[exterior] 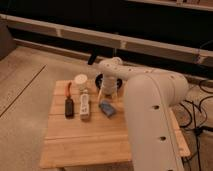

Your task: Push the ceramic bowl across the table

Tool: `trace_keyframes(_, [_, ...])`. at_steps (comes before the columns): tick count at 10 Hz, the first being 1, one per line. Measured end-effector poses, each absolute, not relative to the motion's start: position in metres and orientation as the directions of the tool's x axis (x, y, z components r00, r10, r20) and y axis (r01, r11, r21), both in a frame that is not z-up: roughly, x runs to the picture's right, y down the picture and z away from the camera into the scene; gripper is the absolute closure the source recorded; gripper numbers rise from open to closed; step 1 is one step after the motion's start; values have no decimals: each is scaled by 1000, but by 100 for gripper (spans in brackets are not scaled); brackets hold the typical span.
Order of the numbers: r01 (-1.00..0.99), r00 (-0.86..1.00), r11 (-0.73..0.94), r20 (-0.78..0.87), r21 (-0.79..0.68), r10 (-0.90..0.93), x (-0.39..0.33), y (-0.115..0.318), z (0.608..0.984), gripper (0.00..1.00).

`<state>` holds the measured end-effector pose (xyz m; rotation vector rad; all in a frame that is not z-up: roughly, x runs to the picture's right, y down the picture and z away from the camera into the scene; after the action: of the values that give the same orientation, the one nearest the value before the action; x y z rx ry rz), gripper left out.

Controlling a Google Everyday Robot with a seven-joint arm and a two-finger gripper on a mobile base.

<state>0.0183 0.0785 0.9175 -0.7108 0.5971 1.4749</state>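
- The gripper [108, 93] is held low over the far part of the table [85, 146], a little right of its middle, pointed down at the top.
- The gripper is partly open; its fingers are seen apart against the dark bowl.
- The bowl [99, 80] is located at the far edge of the table, directly behind the gripper.
- Only the bowl's dark left rim and a sliver on the right are seen; the rest is hidden by the arm.
- Contact between gripper and bowl cannot be confirmed; at the least they are just beside each other.
- A cream cup [80, 80] is set upright left of the bowl, near it.
- A dark tool [69, 104] with an orange end is laid lengthwise near the table's left edge.
- A white oblong item [85, 106] is laid parallel to the tool, just right of it, in front of the cup.
- A blue block [106, 108] is laid in front of the gripper, slightly skewed, near it but apart.
- The arm is brought in from the lower right; the table's right side is covered by it.
- Cables [200, 112] are seen on the floor right of the table.
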Motion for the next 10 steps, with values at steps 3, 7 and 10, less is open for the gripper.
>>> trace_keyframes(3, [-999,40,16,-699,-40,714,32,54,931,35])
trace_keyframes(7, [-997,69,27,-672,-73,738,34,48,945,35])
trace_keyframes(10, [-998,58,42,-656,-41,753,47,49,960,35])
